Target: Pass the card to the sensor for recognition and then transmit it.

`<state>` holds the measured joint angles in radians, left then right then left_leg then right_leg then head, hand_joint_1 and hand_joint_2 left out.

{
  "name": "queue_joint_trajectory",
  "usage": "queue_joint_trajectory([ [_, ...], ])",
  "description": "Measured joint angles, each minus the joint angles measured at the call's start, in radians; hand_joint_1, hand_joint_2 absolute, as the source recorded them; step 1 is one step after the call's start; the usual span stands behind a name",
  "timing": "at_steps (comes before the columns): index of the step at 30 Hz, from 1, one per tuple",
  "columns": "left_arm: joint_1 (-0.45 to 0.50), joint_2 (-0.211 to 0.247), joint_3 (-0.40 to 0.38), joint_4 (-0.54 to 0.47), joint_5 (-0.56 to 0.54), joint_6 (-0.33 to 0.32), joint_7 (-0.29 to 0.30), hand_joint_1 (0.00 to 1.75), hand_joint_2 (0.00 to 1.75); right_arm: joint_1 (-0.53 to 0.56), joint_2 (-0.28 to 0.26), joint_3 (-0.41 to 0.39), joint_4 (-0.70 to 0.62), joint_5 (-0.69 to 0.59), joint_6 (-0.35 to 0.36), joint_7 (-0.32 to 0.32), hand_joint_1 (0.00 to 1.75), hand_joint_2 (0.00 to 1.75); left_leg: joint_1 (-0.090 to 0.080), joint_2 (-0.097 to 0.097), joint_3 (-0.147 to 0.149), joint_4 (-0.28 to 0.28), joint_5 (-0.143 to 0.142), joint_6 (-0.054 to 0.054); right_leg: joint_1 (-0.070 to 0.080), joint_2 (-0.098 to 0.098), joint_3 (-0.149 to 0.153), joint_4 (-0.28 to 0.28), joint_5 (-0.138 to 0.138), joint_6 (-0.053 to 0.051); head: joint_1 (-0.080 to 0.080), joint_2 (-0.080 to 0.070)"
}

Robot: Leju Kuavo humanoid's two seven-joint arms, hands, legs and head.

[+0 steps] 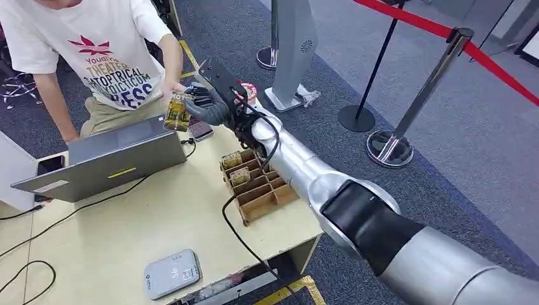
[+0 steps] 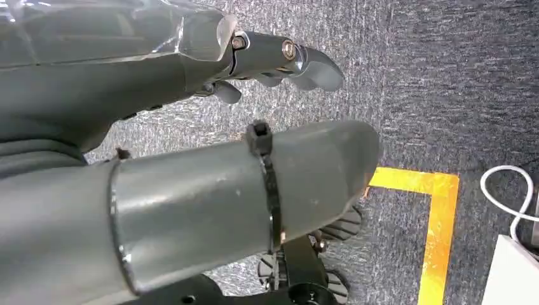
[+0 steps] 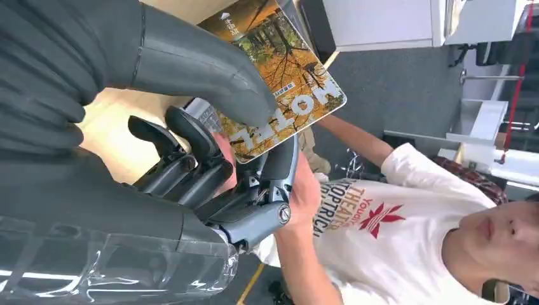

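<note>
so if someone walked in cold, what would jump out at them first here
The robot's right hand, stretched across the far edge of the table, pinches an autumn-printed hotel card toward a person sitting behind an open laptop. The person's hand reaches in beside the robot's fingers. Nearer the robot sits a cardboard card rack and a grey card reader.

Right hand (image 3: 210,159) fills the left half of the frame, thumb pressed on a hotel key card (image 3: 279,76) with autumn-forest print, dark fingers under it. Card sits upper centre, "HOTEL" lettering visible. Person's hand (image 3: 304,190) at centre touches the robot fingers from behind. Person in white T-shirt (image 3: 388,216) lower right. Tan tabletop (image 3: 114,133) at left.
</note>
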<state>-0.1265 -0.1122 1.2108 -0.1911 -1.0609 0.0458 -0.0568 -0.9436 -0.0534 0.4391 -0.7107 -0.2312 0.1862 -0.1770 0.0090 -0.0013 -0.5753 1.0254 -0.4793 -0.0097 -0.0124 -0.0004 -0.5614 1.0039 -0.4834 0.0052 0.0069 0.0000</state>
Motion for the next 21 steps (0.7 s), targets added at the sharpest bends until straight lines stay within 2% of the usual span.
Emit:
queue_joint_trajectory([
  [19, 0.001, 0.000, 0.000, 0.000, 0.002, 0.002, 0.001, 0.00, 0.00, -0.034, 0.029, -0.011, 0.109, 0.020, -0.001, -0.037, 1.75, 1.75, 0.000, 0.000, 0.000, 0.000, 0.000, 0.000, 0.000, 0.000, 0.000, 0.000, 0.000, 0.000, 0.000, 0.000],
  [20, 0.002, 0.000, 0.000, 0.000, 0.002, 0.002, 0.001, 0.00, 0.00, -0.034, 0.029, -0.013, 0.111, 0.020, 0.001, -0.039, 1.27, 1.75, 0.000, 0.000, 0.000, 0.000, 0.000, 0.000, 0.000, 0.000, 0.000, 0.000, 0.000, 0.000, 0.000, 0.000],
  [21, 0.002, 0.000, 0.000, 0.000, 0.002, 0.002, 0.001, 0.00, 0.00, -0.034, 0.029, -0.016, 0.114, 0.020, 0.002, -0.042, 1.17, 1.75, 0.000, 0.000, 0.000, 0.000, 0.000, 0.000, 0.000, 0.000, 0.000, 0.000, 0.000, 0.000, 0.000, 0.000],
])
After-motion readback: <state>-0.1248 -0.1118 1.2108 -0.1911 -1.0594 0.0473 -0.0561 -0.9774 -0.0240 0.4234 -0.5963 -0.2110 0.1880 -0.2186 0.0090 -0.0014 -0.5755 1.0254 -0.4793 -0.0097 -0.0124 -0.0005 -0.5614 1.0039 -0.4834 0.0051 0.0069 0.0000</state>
